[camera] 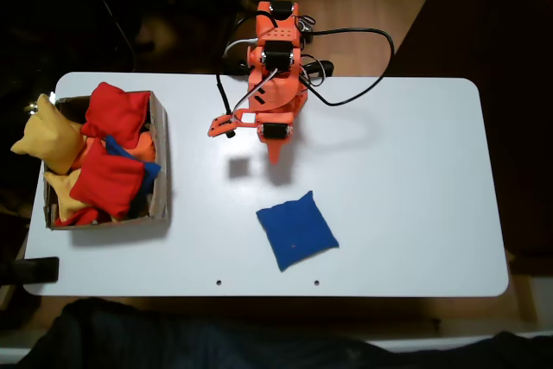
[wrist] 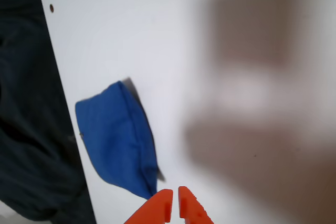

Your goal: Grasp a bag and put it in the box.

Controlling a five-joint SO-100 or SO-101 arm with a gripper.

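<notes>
1. Fixed view: white counter [camera: 415, 170], orange arm [camera: 275, 66] at the far edge, box [camera: 160, 162] at the left end, blue bag [camera: 296, 231] lying flat near the front edge, right of centre.
2. Box heaped with red, yellow and blue beanbags [camera: 104, 149]; one yellow beanbag overhanging its left wall.
3. Wrist view: bag [wrist: 118, 140] seen close, lying by the counter's edge, dark cloth beyond that edge; a small hole [wrist: 51, 8] in the counter near the same edge.
4. Arm folded back near its base, fingers [camera: 275, 155] pointing toward the bag, well apart from it.
5. Fingers [wrist: 175, 203] nearly together in the wrist view, a thin slit between the tips, nothing held.
6. Open counter between bag and box, and to the right of the bag.
</notes>
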